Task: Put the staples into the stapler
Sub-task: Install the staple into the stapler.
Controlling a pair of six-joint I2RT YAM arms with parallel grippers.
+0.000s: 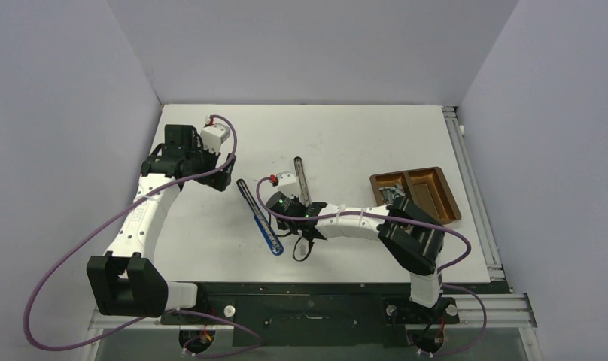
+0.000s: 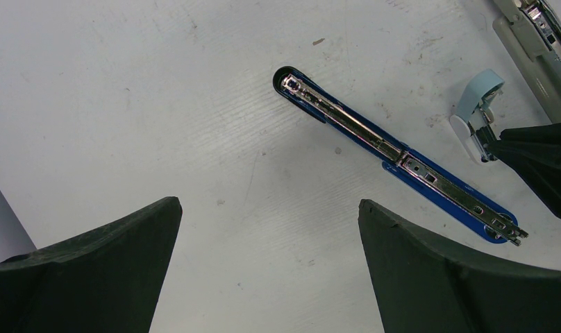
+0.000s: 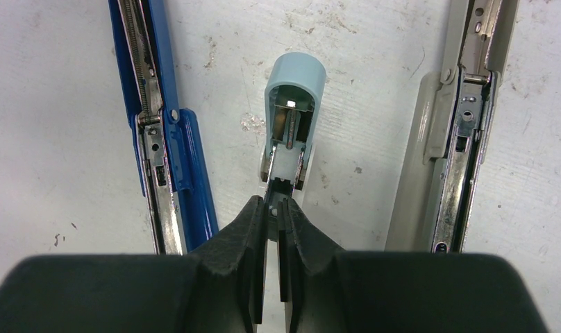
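Right wrist view: my right claw (image 3: 274, 208) is pressed nearly together at the open magazine of the small pale blue stapler (image 3: 291, 104), holding a short strip of staples in its channel. I hold the strip there, I judge, so that it goes into the magazine channel; the stapler's hinge and tipped-up cap point away from me. Its cap is tipped up, so I can look straight into its hollow inside and see the pusher rod.

To the left of that little stapler lies a long blue stapler (image 3: 163, 152), and to its right a long grey stapler (image 3: 458, 139), both folded out flat with their metal rails facing up. Neither touches it.

My left claw (image 2: 267, 236) is spread wide and holds nothing. It hovers over bare table (image 1: 361, 143) well to the left of the small stapler, clear of my right arm's path (a sensible place to wait, I think).

A strip of staples is just being put into the small stapler. The rest sit as a silvery cluster in the left compartment of a brown tray (image 1: 451, 197), well to the right of the small stapler, past my right elbow. I cannot tell from here how many strips there are.
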